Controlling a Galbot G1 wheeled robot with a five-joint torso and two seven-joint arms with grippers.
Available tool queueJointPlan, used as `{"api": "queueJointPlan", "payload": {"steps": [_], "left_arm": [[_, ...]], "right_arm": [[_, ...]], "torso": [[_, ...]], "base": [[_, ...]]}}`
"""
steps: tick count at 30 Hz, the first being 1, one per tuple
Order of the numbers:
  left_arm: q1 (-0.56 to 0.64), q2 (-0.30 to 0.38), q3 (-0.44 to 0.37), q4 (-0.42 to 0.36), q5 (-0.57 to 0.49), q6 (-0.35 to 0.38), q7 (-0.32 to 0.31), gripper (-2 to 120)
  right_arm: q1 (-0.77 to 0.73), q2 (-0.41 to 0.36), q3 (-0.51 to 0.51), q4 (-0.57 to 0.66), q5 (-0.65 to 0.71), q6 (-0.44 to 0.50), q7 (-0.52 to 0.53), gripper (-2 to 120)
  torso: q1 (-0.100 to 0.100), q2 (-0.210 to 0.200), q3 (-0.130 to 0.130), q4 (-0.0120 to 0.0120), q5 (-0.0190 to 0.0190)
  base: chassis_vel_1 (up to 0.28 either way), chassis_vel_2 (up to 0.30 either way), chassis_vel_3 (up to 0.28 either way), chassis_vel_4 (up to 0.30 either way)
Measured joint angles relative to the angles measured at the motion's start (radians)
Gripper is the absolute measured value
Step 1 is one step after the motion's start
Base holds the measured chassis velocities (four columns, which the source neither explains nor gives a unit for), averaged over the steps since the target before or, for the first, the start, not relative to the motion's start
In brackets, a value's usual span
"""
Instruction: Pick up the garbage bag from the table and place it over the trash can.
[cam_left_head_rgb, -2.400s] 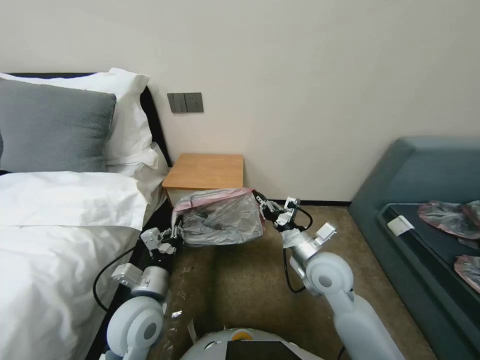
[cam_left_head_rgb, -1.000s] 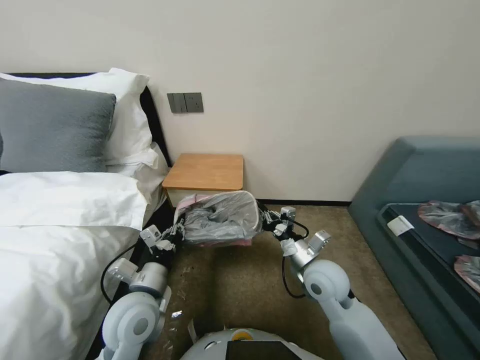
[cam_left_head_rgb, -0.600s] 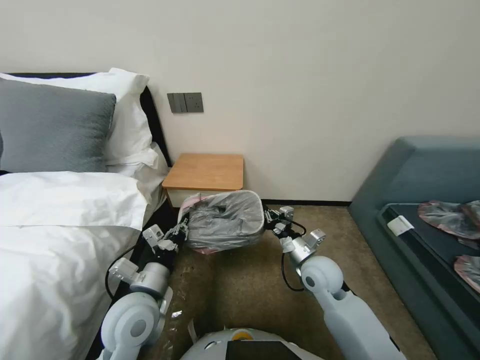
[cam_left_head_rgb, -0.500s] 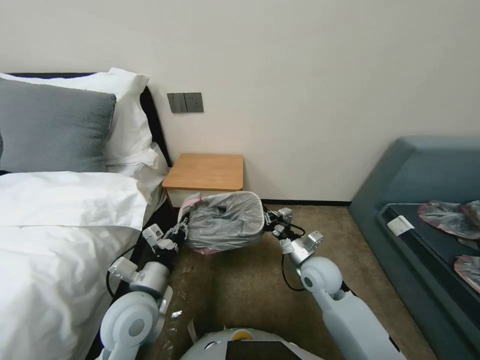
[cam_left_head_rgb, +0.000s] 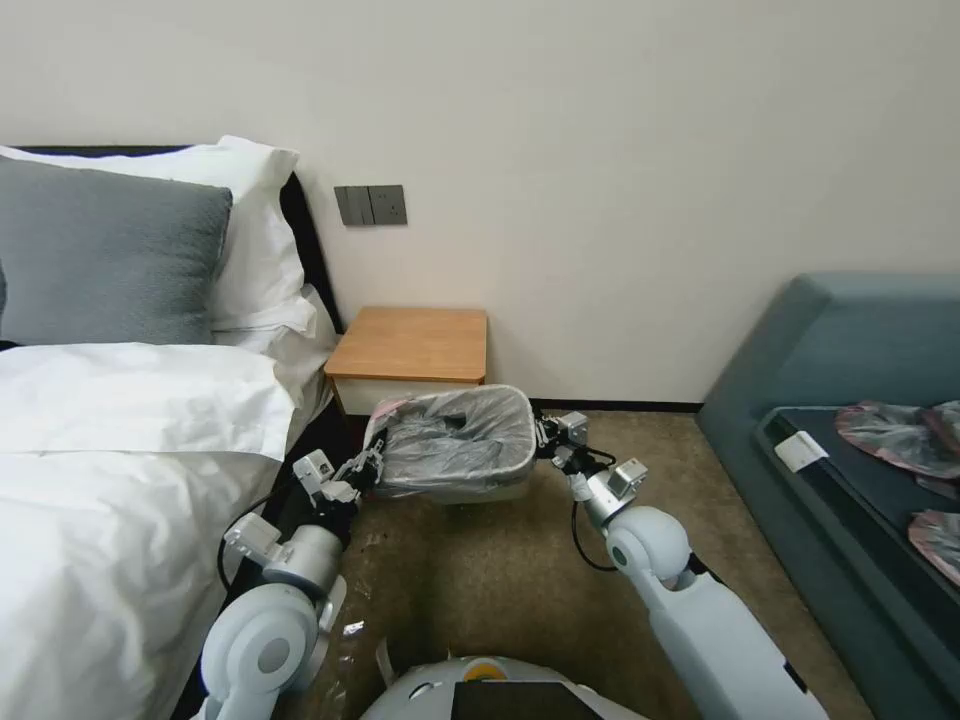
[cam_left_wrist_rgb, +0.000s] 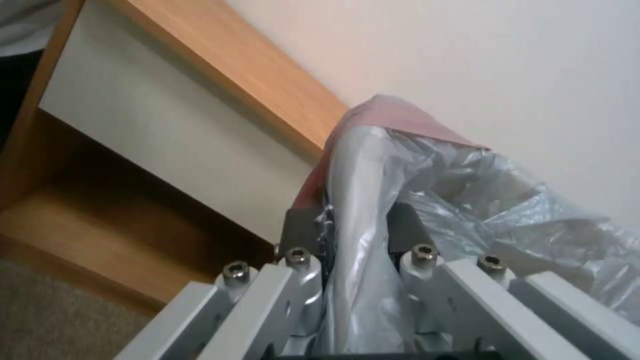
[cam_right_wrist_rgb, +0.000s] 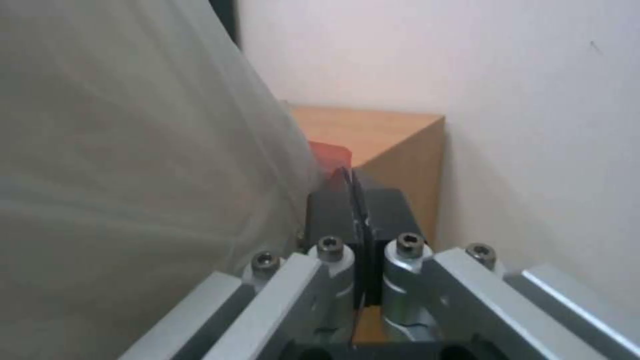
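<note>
1. Head view: a bedroom with a bed (cam_left_head_rgb: 120, 450) on the left, a blue-grey sofa (cam_left_head_rgb: 850, 400) on the right and a brown floor. The small wooden surface (cam_left_head_rgb: 412, 345) stands by the wall, and its top is bare.
2. Head view: the garbage bag (cam_left_head_rgb: 455, 440) is off the surface. It sits stretched over the trash can (cam_left_head_rgb: 480, 490), which stands on the floor just in front of the surface. The bag's mouth looks spread around the rim, and a bit of the pale bin shows below it.
3. Head view: the left pincer (cam_left_head_rgb: 368, 468) is at the bag's left edge and the right pincer (cam_left_head_rgb: 545, 438) is at its right edge.
4. Left wrist view: the left pincer (cam_left_wrist_rgb: 353, 235) is closed on a fold of the garbage bag (cam_left_wrist_rgb: 427, 180), near its pinkish-red rim. The surface (cam_left_wrist_rgb: 200, 75) is just behind.
5. Right wrist view: the right pincer (cam_right_wrist_rgb: 352, 210) is squeezed tight on a thin bit of the bag's red rim. The pale side of the garbage bag (cam_right_wrist_rgb: 133, 175) is right beside it.
6. I think the pick-up is done and the bag is almost in place. What is next is for the right pincer to let go and then close again, while the left one keeps hold.
</note>
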Motion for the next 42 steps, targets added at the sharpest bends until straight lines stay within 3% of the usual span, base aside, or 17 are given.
{"api": "queueJointPlan", "payload": {"steps": [2,5,16,19,22,28,42], "left_arm": [[-0.001,0.000,-0.003,0.000,-0.004,0.000,0.000,8],[-0.003,0.000,-0.007,-0.001,-0.007,-0.003,-0.001,8],[-0.005,0.000,-0.011,0.001,-0.005,-0.014,-0.006,8],[-0.006,0.000,-0.011,0.004,-0.002,-0.016,-0.006,8],[-0.011,0.000,-0.015,0.010,-0.002,-0.020,-0.008,8],[-0.011,0.000,-0.018,0.010,-0.007,-0.021,-0.010,8],[-0.010,0.000,-0.029,0.003,-0.051,-0.021,-0.028,8]], "right_arm": [[-0.003,-0.002,0.002,-0.002,-0.008,0.000,0.002,0],[-0.005,-0.004,0.002,-0.001,-0.010,-0.003,0.020,10],[-0.037,-0.018,0.009,0.039,0.078,-0.056,0.089,54],[-0.043,-0.020,0.011,0.048,0.101,-0.063,0.094,59],[-0.063,-0.030,0.020,0.070,0.165,-0.073,0.104,78],[-0.076,-0.033,0.033,0.077,0.212,-0.072,0.112,96],[-0.105,-0.047,0.107,0.145,0.318,-0.073,0.147,100]], "torso": [[0.000,0.000,0.000,0.0000,0.0000],[0.000,0.000,0.000,0.0001,0.0000],[0.000,0.000,0.000,0.0001,0.0000],[0.000,0.000,0.000,0.0000,-0.0001],[0.000,0.000,0.000,0.0000,-0.0002],[0.000,0.000,0.000,0.0001,0.0000],[0.000,0.000,0.000,0.0001,0.0000]], "base": [[0.000,0.000,0.000,0.000],[0.000,0.000,0.000,0.000],[0.000,0.000,0.000,0.000],[0.000,0.000,0.000,0.000],[0.000,0.000,0.000,0.000],[0.000,0.000,0.000,0.000],[0.000,0.000,0.000,0.000]]}}
